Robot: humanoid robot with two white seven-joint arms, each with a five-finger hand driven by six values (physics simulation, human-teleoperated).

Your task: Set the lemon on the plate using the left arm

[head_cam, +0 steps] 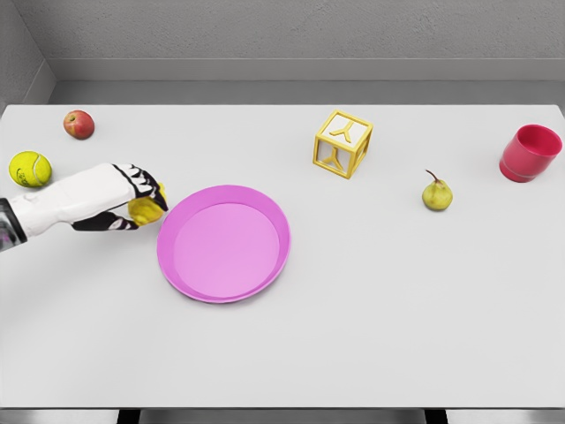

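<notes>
A yellow lemon (147, 209) sits in my left hand (141, 199), whose fingers are curled around it just left of the plate's rim. The pink round plate (223, 243) lies flat on the white table, left of the middle, with nothing on it. My left arm comes in from the left edge at mid height. Part of the lemon is hidden by the fingers. Whether the lemon is lifted off the table I cannot tell. My right arm is out of view.
A red apple (79, 124) and a yellow-green tennis ball (30, 169) lie at the far left. A yellow letter block (342, 143) stands behind the plate, a green pear (436, 194) to its right, a red cup (530, 153) at the far right.
</notes>
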